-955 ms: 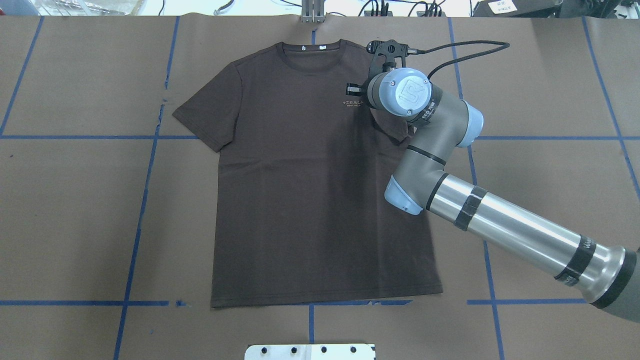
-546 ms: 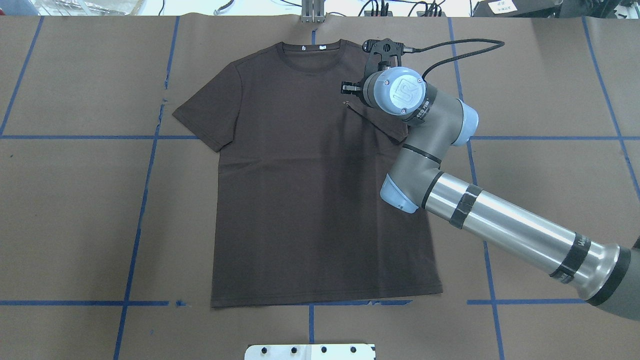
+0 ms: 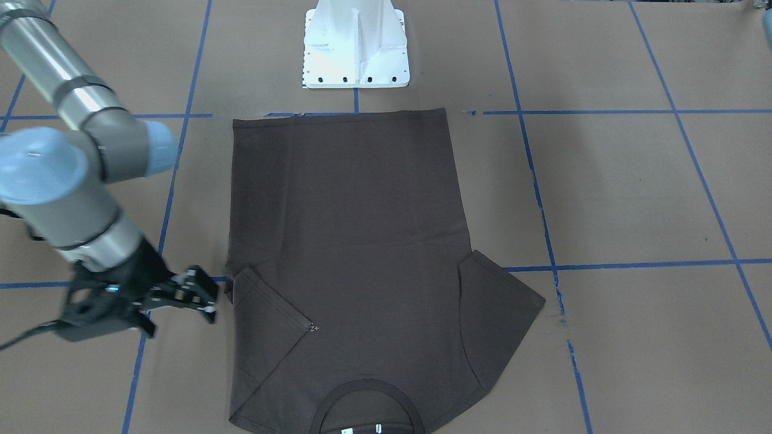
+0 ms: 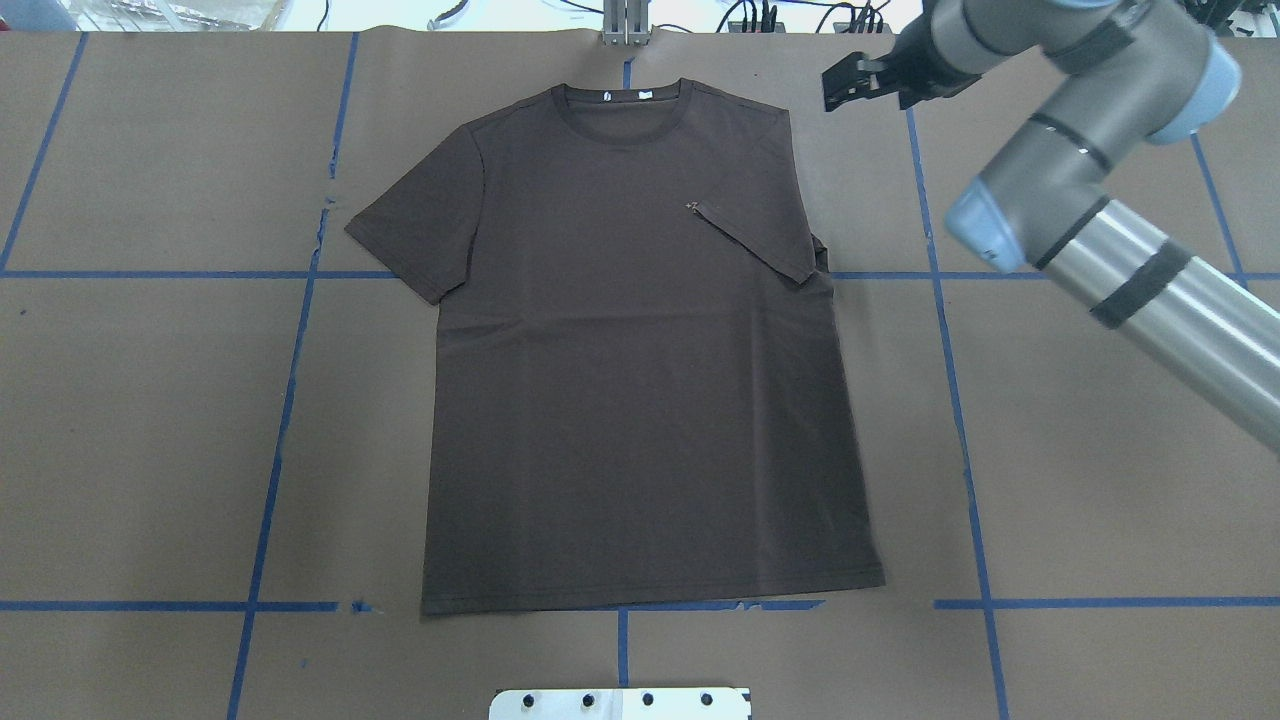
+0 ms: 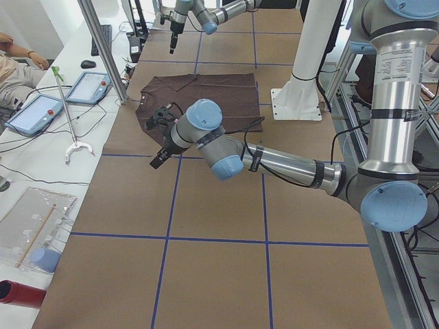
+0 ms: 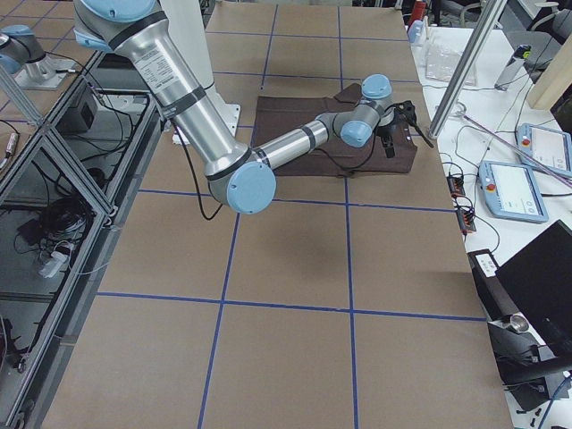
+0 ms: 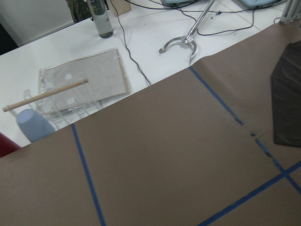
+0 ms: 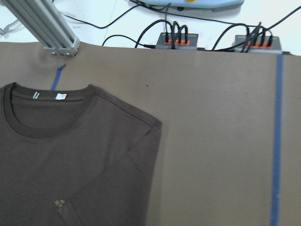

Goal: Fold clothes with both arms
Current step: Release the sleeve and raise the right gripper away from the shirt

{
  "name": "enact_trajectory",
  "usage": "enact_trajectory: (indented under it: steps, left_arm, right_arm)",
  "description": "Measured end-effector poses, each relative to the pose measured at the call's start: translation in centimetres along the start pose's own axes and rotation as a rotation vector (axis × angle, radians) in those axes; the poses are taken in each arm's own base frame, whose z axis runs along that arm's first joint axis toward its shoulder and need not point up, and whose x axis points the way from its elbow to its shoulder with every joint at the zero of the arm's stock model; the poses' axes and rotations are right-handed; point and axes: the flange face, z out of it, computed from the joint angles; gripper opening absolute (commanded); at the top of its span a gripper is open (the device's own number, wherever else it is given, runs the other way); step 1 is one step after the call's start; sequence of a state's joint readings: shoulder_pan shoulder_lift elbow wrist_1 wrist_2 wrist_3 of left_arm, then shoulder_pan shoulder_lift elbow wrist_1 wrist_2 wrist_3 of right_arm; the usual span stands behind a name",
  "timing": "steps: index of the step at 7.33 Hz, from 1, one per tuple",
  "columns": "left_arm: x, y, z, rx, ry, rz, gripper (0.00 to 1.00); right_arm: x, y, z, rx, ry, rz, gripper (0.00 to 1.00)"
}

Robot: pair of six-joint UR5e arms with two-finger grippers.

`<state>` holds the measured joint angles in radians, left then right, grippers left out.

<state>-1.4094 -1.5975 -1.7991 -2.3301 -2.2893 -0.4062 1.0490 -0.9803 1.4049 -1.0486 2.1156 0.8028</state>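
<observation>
1. Front-facing: the T-shirt lies flat on the brown paper, with its hem by the white pedestal. The right gripper hangs just beside the folded sleeve, off the cloth. Its jaws are parted and hold nothing.
2. Overhead: the shirt's long axis runs hem to collar, straight away from the robot, and the collar points at the far edge. The flat sleeve is still spread on the robot's left.
3. Exterior left: the left gripper sits near the shirt's left side. We cannot tell from here whether it is open.
4. Exterior right: the right arm reaches across the shirt to its collar end. We see nothing more there.
5. Left wrist: mostly bare paper, with only a sliver of shirt at the right edge.
6. Right wrist: the folded sleeve's edge hides most of the logo.
   - Risk: nothing pins the fold, so we judge that any tug on the body could slide it open.
   - Risk: a low pinch could catch the paper or both cloth layers.
   - Risk: if the arms pull unevenly, the long axis skews.
</observation>
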Motion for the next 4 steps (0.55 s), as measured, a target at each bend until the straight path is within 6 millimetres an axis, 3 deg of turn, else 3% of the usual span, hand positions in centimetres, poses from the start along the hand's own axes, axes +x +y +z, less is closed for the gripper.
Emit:
enact_trajectory:
  steps: [1, 2, 4]
  left_arm:
    - [3.2, -1.6, 2.6, -0.011, 0.04, -0.11, 0.99]
    - [6.2, -2.8, 5.2, -0.007, 0.043, -0.22, 0.95]
    - [11.4, -5.1, 12.9, 0.028, -0.008, -0.381, 0.85]
  right_arm:
    - [4.6, 0.1, -3.2, -0.017, -0.021, -0.034, 1.0]
    - [8.1, 0.8, -4.8, -0.028, -0.024, -0.064, 1.0]
    - [11.5, 2.4, -5.4, -0.038, -0.013, -0.091, 1.0]
